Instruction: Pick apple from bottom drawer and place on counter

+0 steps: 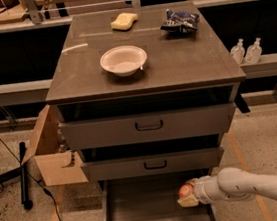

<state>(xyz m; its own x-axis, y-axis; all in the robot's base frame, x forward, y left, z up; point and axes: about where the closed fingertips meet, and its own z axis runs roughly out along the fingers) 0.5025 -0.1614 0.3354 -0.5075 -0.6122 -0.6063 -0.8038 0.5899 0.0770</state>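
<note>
The apple (185, 191) is small, red with yellowish patches. It sits in my gripper (187, 195) over the right side of the open bottom drawer (141, 213), a shallow grey metal drawer below the cabinet. My white arm (254, 189) reaches in from the lower right. The gripper is shut on the apple and holds it well above the drawer floor, near the right wall. The counter (173, 63) is the dark grey-brown glossy slab on top of the cabinet.
On the counter stand a white bowl (123, 60), a pale yellow sponge (124, 21) and a dark snack bag (180, 21). Two closed drawers with black handles (149, 126) sit above the bottom drawer. A cardboard box (53, 153) stands left; two bottles (244, 51) right.
</note>
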